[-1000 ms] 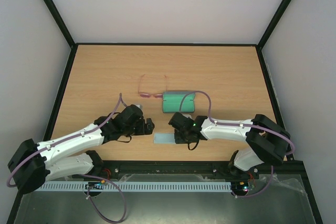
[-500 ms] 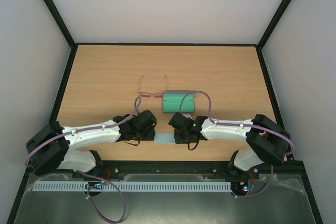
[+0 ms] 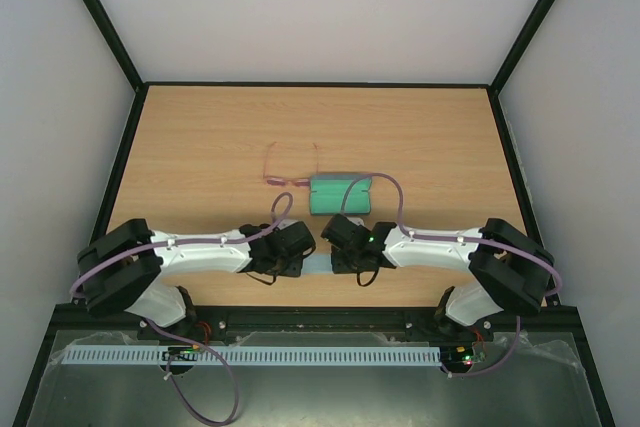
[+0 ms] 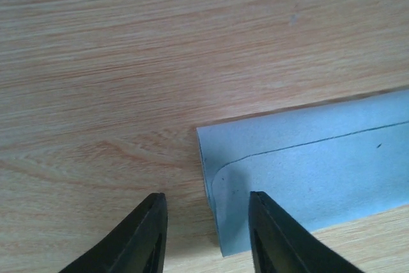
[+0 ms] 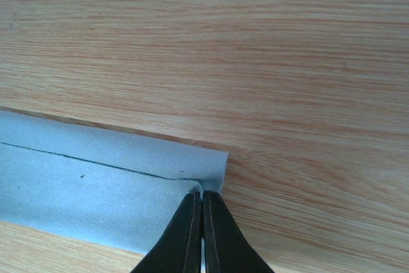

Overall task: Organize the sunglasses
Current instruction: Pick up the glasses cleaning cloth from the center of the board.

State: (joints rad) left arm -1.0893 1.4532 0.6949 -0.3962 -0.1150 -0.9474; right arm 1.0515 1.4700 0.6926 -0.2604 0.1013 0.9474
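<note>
The sunglasses [image 3: 290,173], a thin pink-red pair, lie open on the table beyond both arms, just left of the case. Near the front edge a folded light-blue cloth [image 3: 318,268] lies between the two grippers. My left gripper [image 4: 206,196] is low over the cloth's [image 4: 307,177] left end with its jaws apart. One finger stands over bare wood and the other over the cloth, and the cloth's edge runs between them. My right gripper [image 5: 202,195] is shut, pinching the cloth [image 5: 77,183] at its right corner. From above, the left gripper [image 3: 303,250] and right gripper [image 3: 336,255] nearly face each other.
An oblong case [image 3: 340,195] with green lining lies open just beyond the right gripper and touches the sunglasses' right side. Black rails bound the wooden table [image 3: 200,137] at the back and on both sides. White walls rise behind them.
My left arm has swung right to the cloth's left end, and its jaws have narrowed from wide open. The right arm, sunglasses and case have not moved.
</note>
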